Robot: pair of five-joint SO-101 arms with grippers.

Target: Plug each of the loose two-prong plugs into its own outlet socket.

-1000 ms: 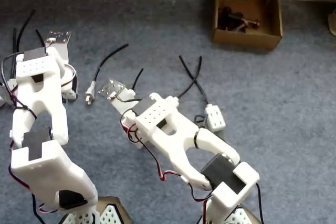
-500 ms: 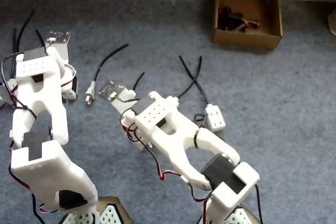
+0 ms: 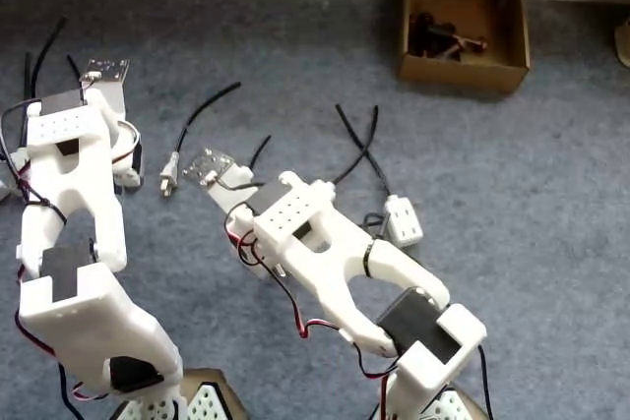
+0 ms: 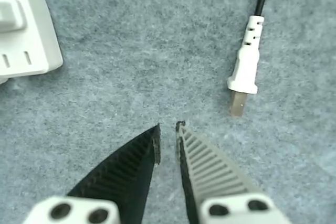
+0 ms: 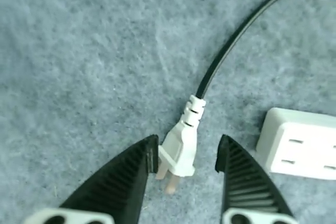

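A white two-prong plug (image 5: 181, 153) on a black cable lies on the grey carpet, between the spread fingers of my right gripper (image 5: 188, 140), which is open around it without gripping. A white outlet block (image 5: 302, 142) sits close beside it. My left gripper (image 4: 168, 128) hovers over bare carpet with its fingers almost together and nothing held. Another white plug (image 4: 244, 72) lies a short way ahead of it, and a second outlet block (image 4: 26, 30) off to the other side. From above, that plug (image 3: 168, 176) lies between the two arms.
A cardboard box (image 3: 463, 31) holding dark items stands at the back right. Another white outlet block (image 3: 404, 220) with black cables lies beside the right arm (image 3: 325, 243). Loose black cords cross the carpet's middle. The right half of the carpet is open floor.
The right arm has edged slightly to the left over its plug. The left arm has barely shifted.
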